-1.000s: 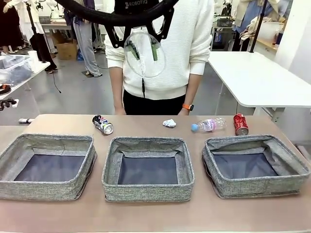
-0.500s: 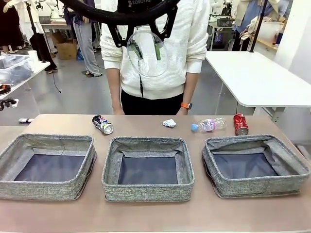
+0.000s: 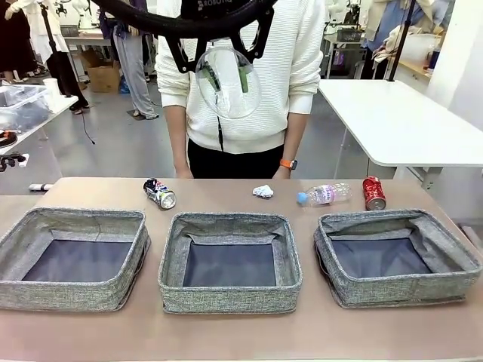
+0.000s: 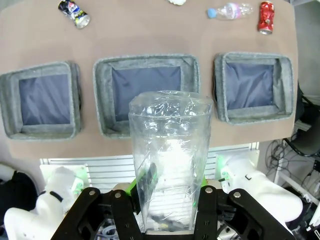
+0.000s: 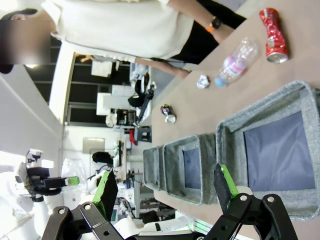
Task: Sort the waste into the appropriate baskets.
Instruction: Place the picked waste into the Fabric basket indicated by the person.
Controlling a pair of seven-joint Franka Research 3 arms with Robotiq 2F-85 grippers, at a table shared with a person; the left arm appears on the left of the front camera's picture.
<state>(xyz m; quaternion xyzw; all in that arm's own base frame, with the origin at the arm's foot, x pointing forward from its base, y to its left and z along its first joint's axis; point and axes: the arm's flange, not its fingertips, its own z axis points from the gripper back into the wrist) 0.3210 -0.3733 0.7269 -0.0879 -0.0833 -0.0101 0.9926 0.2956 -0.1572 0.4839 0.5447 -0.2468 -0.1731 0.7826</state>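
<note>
**While the left gripper holds a clear cup high up, four pieces of waste lie on the table**

Seen from the front, the clear plastic cup [image 3: 228, 81] hangs high above the table [image 3: 226, 335], in front of a person's white sweater [image 3: 302, 60]. The left gripper [image 3: 226, 75] pinches the cup between its green pads, and the cup's round end faces the camera.

From above, the left wrist view adds that the cup [image 4: 170, 150] is crumpled. Its open end points toward the table's far side, and in that picture it overlaps the middle basket [image 4: 146, 62].

From the front, three grey baskets sit in a row: left [image 3: 68, 296], middle [image 3: 230, 299] and right [image 3: 400, 292]. All three show dark bottoms.

Beyond them, near the table's far edge, lie a dark blue-white printed can [image 3: 160, 194], a small white paper wad [image 3: 263, 191], a clear blue-capped bottle [image 3: 324, 194] and a red can [image 3: 373, 193]. The bottle and red can are close together.

Rolled sideways, the right wrist view shows the right gripper [image 5: 165, 189] with its fingers spread wide and nothing between them.
</note>
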